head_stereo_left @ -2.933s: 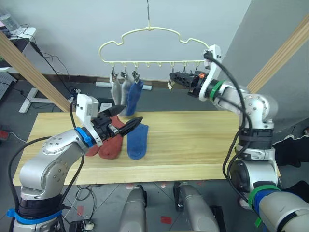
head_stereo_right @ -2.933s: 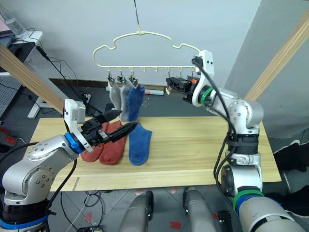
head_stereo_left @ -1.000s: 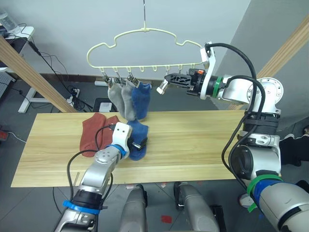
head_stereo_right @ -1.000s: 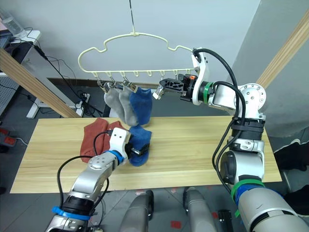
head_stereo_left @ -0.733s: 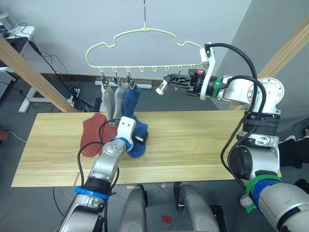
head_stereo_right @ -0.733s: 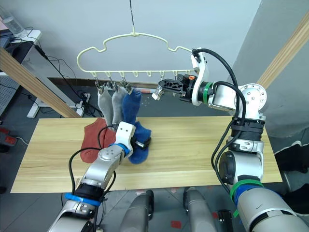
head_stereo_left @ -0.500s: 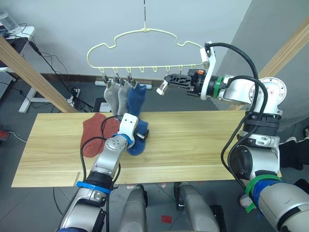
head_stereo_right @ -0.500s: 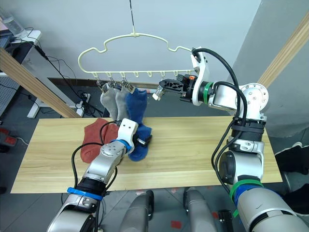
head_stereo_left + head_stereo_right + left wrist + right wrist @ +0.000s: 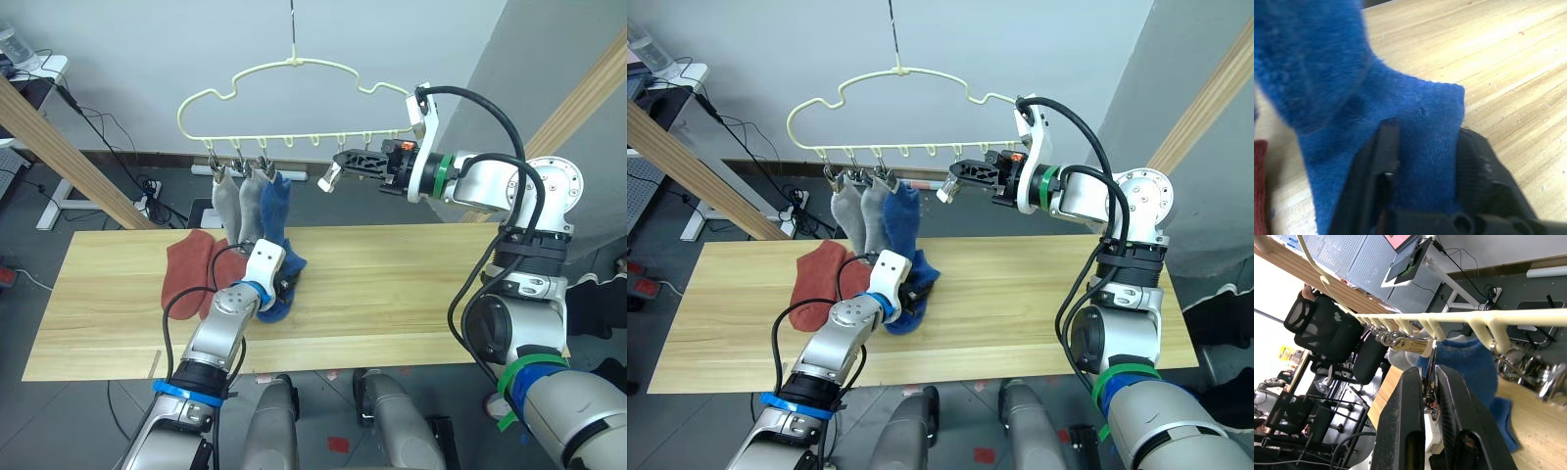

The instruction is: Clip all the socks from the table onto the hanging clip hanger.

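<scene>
The socks are in two groups: in the left eye view we see two grey socks (image 9: 227, 201) and one blue sock (image 9: 272, 208) hanging from the first clips of the clip hanger (image 9: 294, 93), while two rust-red socks (image 9: 193, 271) and a second blue sock (image 9: 278, 290) lie on the worktop (image 9: 392, 284) below them. Our left hand (image 9: 285, 285) rests on this lying blue sock. Our right hand (image 9: 343, 163) is raised beside the row of clips, with a metal clip (image 9: 329, 176) at its fingertips.

In the right eye view the same arrangement appears, with the red pair just beside the blue one.

In the left wrist view our two black fingers (image 9: 1382, 166) are still closing on the blue fabric, which lies on the pale wood.

In the right wrist view our fingers (image 9: 1410, 431) are almost together, holding a metal clip under the yellow bar of the hanger; the hanging blue sock is behind it.
</scene>
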Robot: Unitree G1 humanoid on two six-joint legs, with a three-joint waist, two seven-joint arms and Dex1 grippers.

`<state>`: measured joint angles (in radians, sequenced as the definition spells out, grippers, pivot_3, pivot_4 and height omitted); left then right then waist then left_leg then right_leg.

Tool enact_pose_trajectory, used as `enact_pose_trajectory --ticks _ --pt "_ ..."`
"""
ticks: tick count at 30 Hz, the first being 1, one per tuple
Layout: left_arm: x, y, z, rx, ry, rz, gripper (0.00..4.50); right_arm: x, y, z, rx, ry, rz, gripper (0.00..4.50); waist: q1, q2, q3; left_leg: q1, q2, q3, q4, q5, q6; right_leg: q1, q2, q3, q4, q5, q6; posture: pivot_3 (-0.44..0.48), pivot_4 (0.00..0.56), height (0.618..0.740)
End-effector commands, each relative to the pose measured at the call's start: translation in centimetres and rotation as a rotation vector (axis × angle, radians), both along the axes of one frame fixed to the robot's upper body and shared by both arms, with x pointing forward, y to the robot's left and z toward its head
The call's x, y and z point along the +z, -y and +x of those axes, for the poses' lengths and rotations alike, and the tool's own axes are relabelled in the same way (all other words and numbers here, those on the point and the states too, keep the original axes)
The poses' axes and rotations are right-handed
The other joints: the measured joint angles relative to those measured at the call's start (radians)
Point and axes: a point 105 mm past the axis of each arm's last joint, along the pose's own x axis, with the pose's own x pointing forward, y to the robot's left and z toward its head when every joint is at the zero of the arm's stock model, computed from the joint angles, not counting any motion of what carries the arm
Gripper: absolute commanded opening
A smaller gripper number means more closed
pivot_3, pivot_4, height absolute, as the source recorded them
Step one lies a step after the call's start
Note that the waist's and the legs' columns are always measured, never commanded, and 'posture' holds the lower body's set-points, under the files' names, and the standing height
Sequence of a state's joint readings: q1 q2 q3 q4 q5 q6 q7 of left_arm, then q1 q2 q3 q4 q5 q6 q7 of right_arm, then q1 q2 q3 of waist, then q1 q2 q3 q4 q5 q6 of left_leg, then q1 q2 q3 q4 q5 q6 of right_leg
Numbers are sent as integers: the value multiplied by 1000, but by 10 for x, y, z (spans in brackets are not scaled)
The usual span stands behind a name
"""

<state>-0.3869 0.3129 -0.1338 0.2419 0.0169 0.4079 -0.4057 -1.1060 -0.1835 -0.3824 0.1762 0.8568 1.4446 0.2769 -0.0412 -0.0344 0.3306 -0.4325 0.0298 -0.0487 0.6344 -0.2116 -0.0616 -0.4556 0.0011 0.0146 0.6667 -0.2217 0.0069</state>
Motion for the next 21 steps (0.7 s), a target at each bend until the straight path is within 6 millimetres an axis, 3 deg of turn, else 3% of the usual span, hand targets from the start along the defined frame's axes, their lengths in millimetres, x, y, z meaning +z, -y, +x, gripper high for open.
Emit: enact_pose_trajectory --ticks 1,9,11,14,16,21 --pt "-26 -6 -13 9 -107 19 1040 9 1 -3 6 36 32 342 0 0 0 0 0 0 0 0 0 0 0 0 0 0 0 -43 330 740" --pt "-10 12 -24 -135 -59 -36 761 8 3 0 -7 34 25 342 0 0 0 0 0 0 0 0 0 0 0 0 -1 0 -1 -48 333 740" --pt "5 21 -31 -208 -19 -83 603 8 4 0 -9 33 22 342 -1 0 0 0 0 0 0 0 0 0 0 0 -1 0 -1 -49 334 740" --pt "35 32 -48 -367 57 -151 19 7 6 1 -13 36 12 342 -1 0 0 -1 0 0 0 0 0 -1 0 0 -1 0 -1 -47 334 740" --pt "54 37 -60 -460 89 -210 19 5 7 2 -19 34 6 342 -1 0 0 -1 1 0 -1 0 0 -1 0 0 -1 1 -1 -44 334 740" --pt "85 30 -60 -497 233 -216 19 3 5 0 -9 27 12 342 0 0 0 -1 0 0 -1 0 0 0 0 0 -2 -2 3 -39 335 740"
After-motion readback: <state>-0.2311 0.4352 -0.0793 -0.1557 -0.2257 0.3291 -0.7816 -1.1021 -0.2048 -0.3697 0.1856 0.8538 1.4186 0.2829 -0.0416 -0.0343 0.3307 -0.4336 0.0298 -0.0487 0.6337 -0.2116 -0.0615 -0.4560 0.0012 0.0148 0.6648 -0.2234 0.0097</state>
